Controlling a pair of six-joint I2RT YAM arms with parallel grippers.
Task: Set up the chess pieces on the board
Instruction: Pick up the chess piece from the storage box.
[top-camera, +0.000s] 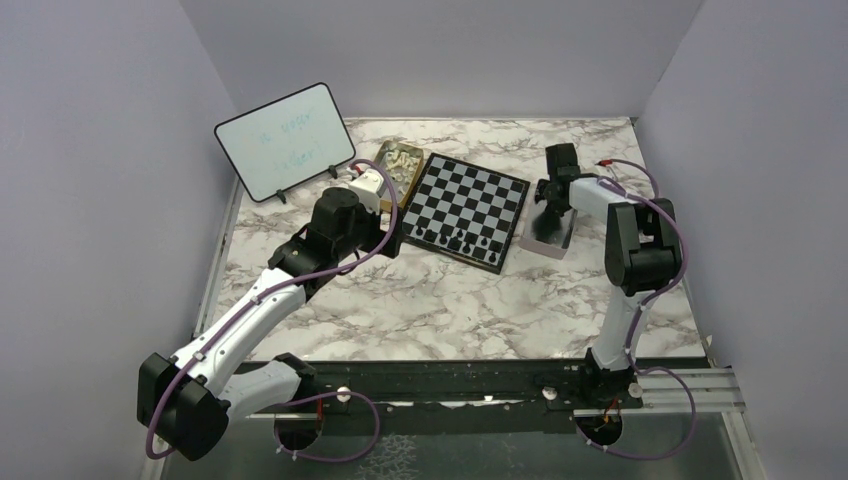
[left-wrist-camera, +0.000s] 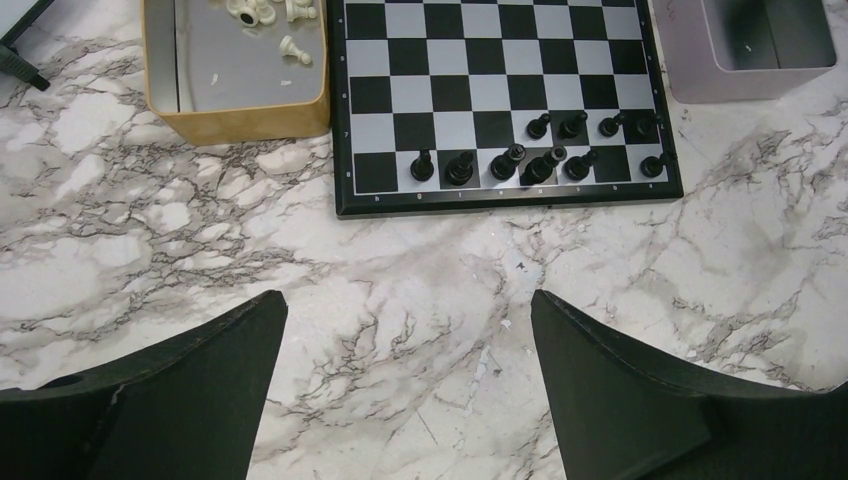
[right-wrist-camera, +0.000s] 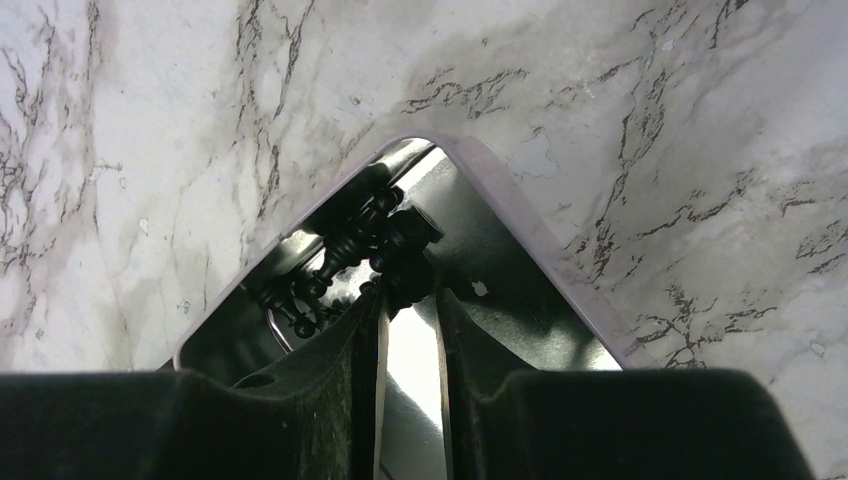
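The near half of the counter (top-camera: 450, 300) lies bare, open to a pass from left to right. On the board (top-camera: 467, 205), black pieces (top-camera: 460, 238) crowd the two near rows, mostly rightward; its far rows stand free. A gold tin (top-camera: 398, 165) hems the board's left edge, a silver tin (top-camera: 556, 246) its right. A whiteboard (top-camera: 285, 140) blocks the far left. Inside the silver tin, walls and piled pieces box in the right fingers (right-wrist-camera: 330, 370).

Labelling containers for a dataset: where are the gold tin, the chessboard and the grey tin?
gold tin (left-wrist-camera: 240, 120), left wrist view, on its near wall.
chessboard (left-wrist-camera: 500, 205), left wrist view, on its near black border.
grey tin (left-wrist-camera: 750, 85), left wrist view, on its near wall.
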